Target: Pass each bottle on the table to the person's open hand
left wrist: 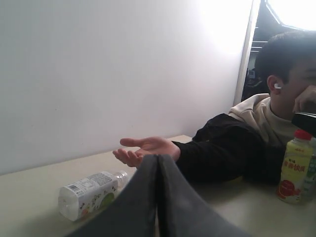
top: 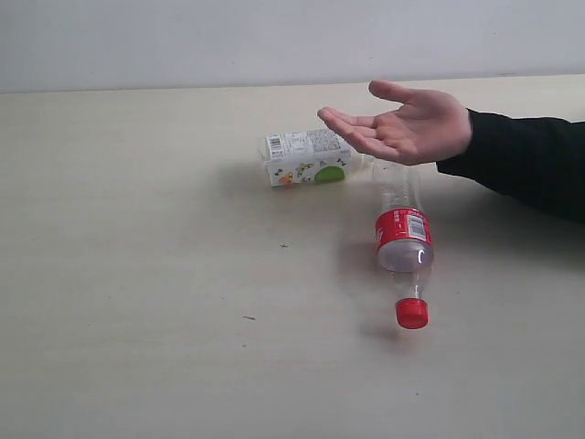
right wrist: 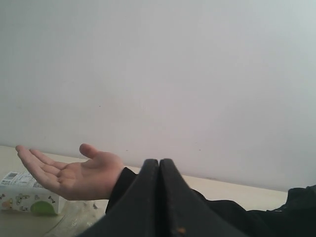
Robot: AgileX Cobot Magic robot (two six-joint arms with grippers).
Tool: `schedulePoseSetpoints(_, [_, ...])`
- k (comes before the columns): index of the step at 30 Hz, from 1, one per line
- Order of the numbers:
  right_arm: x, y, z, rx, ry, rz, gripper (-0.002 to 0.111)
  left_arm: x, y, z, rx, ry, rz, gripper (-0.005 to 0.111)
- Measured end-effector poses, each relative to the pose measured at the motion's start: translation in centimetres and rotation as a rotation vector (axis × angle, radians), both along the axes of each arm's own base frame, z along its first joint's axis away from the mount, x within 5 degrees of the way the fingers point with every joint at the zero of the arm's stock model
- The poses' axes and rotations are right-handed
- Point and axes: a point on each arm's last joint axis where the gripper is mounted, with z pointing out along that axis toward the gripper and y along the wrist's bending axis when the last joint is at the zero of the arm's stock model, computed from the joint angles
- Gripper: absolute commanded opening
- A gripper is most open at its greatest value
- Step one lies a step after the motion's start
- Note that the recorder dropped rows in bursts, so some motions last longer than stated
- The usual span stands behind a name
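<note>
Left gripper [left wrist: 158, 157] and right gripper [right wrist: 159, 161] pinched shut, empty; nothing lifted off the table [top: 137, 274].
Red-label bottle [top: 403, 242] lies on its side near the open hand [top: 411, 126], with the squarish white-labelled bottle [top: 308, 157] near it. Both look light, thin-walled, slick and apt to roll, so grasp across the labelled middle.

The dark grey left end effector [left wrist: 158, 163] has its two fingers pressed together. Beyond it, a squarish clear plastic bottle with a white printed label [left wrist: 91, 193] lies on its side on the pale beige bench [left wrist: 29, 207]. A bare, palm-up open hand [left wrist: 148, 148] in a black sleeve [left wrist: 222, 153] is held out near the bench's wall-side edge. A yellow plastic bottle with a red cap [left wrist: 296, 168] stands upright beside that sleeve.
</note>
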Motion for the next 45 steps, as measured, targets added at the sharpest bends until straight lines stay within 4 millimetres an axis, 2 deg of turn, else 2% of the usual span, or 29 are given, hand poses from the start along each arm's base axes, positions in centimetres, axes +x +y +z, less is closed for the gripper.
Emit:
schedulePoseSetpoints(8, [0.0,0.0,0.0,0.026,0.004,0.003,0.0,0.0,0.0,-0.1,0.005,0.01,-0.001,0.0])
schedulePoseSetpoints(11, [0.0,0.0,0.1,0.24,0.025,0.022,0.0,0.0,0.0,-0.1,0.005,0.01,-0.001,0.0])
schedulePoseSetpoints(18, [-0.2,-0.9,1.5,0.756,-0.09,0.053,0.0,0.0,0.0,-0.1,0.008,0.013,-0.002,0.0])
schedulePoseSetpoints(20, [-0.3,-0.9,1.6,0.792,-0.105,0.067,0.0,0.0,0.0,-0.1,0.008,0.013,-0.002,0.0])
schedulePoseSetpoints(22, [-0.4,-0.6,2.2,0.747,-0.095,0.087,0.0,0.0,0.0,-0.1,0.008,0.013,-0.002,0.0])
schedulePoseSetpoints(24, [-0.6,-0.3,4.2,0.679,-0.089,0.107,0.0,0.0,0.0,-0.1,0.008,0.013,-0.002,0.0])
schedulePoseSetpoints(27, [-0.4,-0.1,8.3,0.582,-0.114,0.113,0.0,0.0,0.0,-0.1,0.008,0.013,-0.002,0.0])
schedulePoseSetpoints(31, [1.3,0.2,12.5,0.52,-0.095,0.1,0.0,0.0,0.0,-0.1,0.008,0.013,-0.002,0.0])
schedulePoseSetpoints(33, [2.9,0.4,14.4,0.462,0.009,0.067,0.0,0.0,0.0,-0.1,0.008,0.013,-0.002,0.0])
schedulePoseSetpoints(37, [6.9,1.2,15.5,0.213,0.384,0.013,0.0,0.0,0.0,-0.1,0.008,0.013,-0.002,0.0])
schedulePoseSetpoints(42, [11.8,3.9,13.3,0.109,0.889,0.189,0.0,0.0,0.0,-0.1,0.008,0.013,-0.002,0.0])
schedulePoseSetpoints(45, [14.4,5.5,10.5,0.051,1.155,0.272,0.0,0.0,0.0,-0.1,0.008,0.013,-0.002,0.0])
